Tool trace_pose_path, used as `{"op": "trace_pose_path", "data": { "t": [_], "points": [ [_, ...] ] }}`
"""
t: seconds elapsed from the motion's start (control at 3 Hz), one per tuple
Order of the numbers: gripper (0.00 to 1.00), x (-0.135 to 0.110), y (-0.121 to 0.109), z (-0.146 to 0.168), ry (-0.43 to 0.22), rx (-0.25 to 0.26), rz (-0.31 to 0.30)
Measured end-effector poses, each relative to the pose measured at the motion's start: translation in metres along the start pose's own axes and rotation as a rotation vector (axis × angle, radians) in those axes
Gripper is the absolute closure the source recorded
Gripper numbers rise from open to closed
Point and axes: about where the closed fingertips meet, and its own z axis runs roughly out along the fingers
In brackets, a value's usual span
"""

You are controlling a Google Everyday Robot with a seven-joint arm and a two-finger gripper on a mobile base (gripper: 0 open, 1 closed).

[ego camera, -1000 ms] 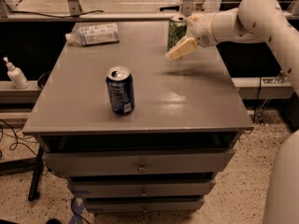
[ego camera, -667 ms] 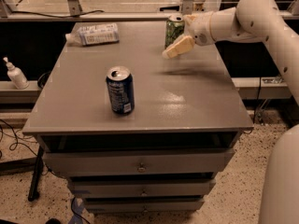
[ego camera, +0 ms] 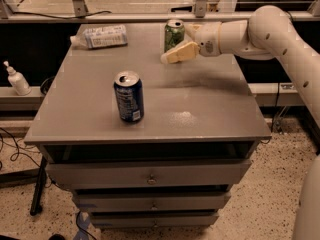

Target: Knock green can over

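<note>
The green can stands upright at the far middle of the grey table, its green and pale patterned body and silver top in plain sight. My gripper reaches in from the right on the white arm and is right against the can's front right side, low on its body. Part of the can's lower right is hidden by the gripper.
A dark blue can stands upright near the table's front left. A crumpled plastic bottle lies at the far left corner. A white pump bottle stands on a ledge left of the table. Drawers sit under the tabletop.
My gripper has swept left along the far edge, and the green can has shifted left with it, still upright. The blue can and the bottle have not moved.
</note>
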Motion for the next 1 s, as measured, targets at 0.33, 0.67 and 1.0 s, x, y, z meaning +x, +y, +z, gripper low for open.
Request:
{"op": "trace_pose_path", "data": {
  "t": [0.33, 0.67, 1.0],
  "points": [
    [0.0, -0.023, 0.036, 0.011, -0.1, -0.109, 0.088],
    [0.0, -0.056, 0.071, 0.022, -0.206, -0.238, 0.15],
    [0.0, -0.086, 0.105, 0.035, -0.293, -0.356, 0.193]
  ]
}}
